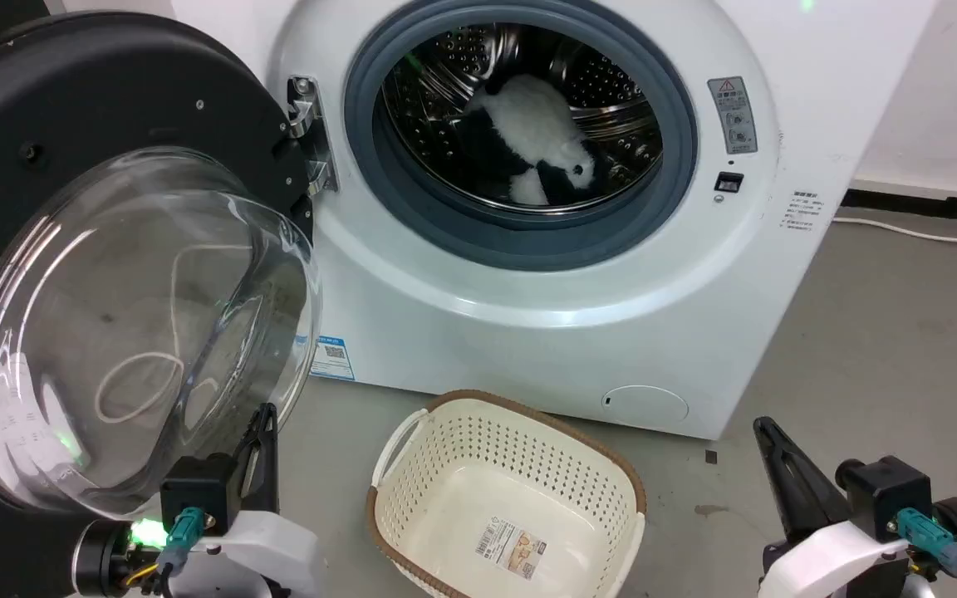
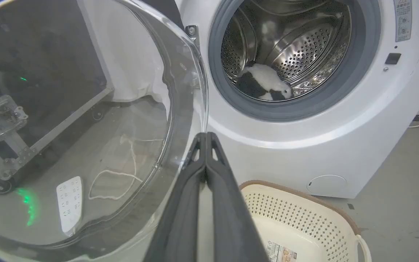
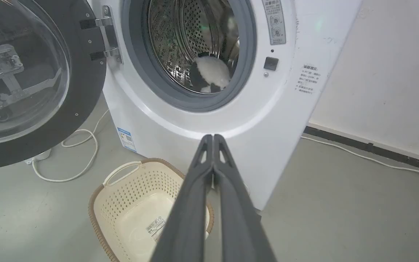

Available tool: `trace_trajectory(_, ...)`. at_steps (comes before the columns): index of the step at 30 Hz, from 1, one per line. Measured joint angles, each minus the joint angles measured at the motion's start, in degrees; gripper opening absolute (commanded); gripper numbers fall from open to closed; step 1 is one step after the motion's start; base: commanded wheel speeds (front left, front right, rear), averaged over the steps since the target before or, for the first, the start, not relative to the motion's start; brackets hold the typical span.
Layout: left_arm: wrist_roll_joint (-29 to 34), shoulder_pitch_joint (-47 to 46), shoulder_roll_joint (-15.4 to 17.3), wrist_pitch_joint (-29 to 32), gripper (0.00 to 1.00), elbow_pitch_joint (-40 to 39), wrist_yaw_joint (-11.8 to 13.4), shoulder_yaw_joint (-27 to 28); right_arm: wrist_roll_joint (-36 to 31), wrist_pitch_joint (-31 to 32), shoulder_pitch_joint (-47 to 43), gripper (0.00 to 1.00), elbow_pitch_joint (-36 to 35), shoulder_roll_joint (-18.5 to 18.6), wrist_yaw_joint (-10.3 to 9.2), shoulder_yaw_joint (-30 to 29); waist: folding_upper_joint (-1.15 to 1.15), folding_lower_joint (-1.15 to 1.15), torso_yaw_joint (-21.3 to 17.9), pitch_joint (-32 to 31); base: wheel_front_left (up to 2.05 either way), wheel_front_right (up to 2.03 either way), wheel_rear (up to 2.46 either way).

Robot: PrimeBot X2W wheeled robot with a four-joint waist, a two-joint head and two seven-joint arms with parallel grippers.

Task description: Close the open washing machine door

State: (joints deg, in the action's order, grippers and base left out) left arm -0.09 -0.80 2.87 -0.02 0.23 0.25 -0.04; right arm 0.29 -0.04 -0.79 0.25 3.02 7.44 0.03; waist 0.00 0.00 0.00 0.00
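The door (image 1: pixel 71 100) hangs wide open on the hinge (image 1: pixel 310 133) at the left of the washing machine (image 1: pixel 528 316), beside my left claw (image 1: pixel 265 415), pressed together like the right claw (image 1: pixel 765 428), so I'd push the black rim far from the hinge, not the glass.

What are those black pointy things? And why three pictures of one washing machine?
It's a robot with two arms. The pointy things are its grippers, like pinching hands. One picture comes from its head camera: left gripper and right gripper sit low there. The other two come from wrist cameras looking along the fingers. Both grippers are pinched shut, holding nothing. The white washing machine has its round black door swung open. A black-and-white soft toy lies in the drum. A cream basket stands on the floor.
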Motion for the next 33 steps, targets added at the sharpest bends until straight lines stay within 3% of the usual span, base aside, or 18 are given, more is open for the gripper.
trace_trajectory(33, 0.0, 0.0, 0.0, 0.0, 0.0, 0.0, 0.0, 0.0, 0.0, 0.0, 0.0, 0.0, 0.0, 0.0, 0.0, 0.0, 0.0, 0.0, 0.0, 0.0, 0.0, 0.0, 0.0)
